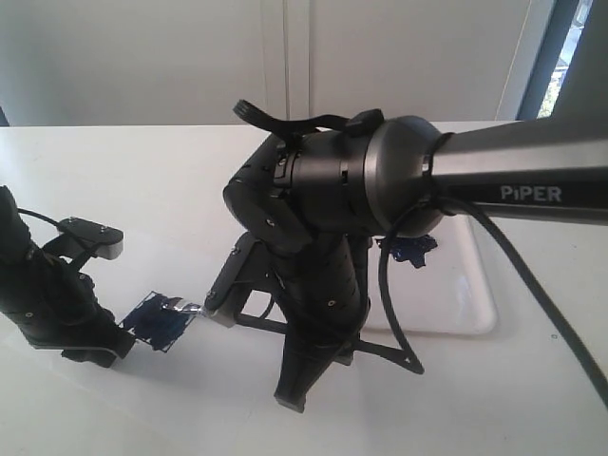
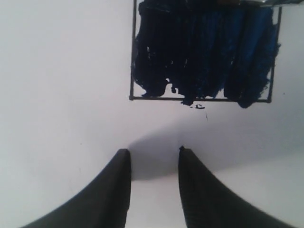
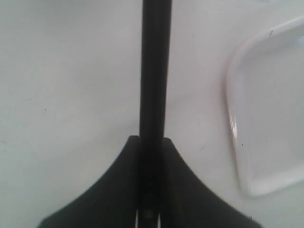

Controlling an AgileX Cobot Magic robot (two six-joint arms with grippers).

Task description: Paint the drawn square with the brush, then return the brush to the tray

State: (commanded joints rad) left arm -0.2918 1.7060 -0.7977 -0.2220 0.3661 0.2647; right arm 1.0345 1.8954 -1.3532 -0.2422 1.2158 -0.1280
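Right gripper [image 3: 151, 140]: clamped on brush [image 3: 153, 71] handle, near tray.
Left gripper [image 2: 153, 151]: fingers apart, empty, just beside drawn square.
Drawn square: mostly smeared dark blue.
Tray [image 3: 231, 114]: farther off, well apart from drawn square.

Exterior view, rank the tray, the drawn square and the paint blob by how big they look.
1. tray, largest.
2. drawn square.
3. paint blob, though the right arm hides part of it, so second and third are unsure.
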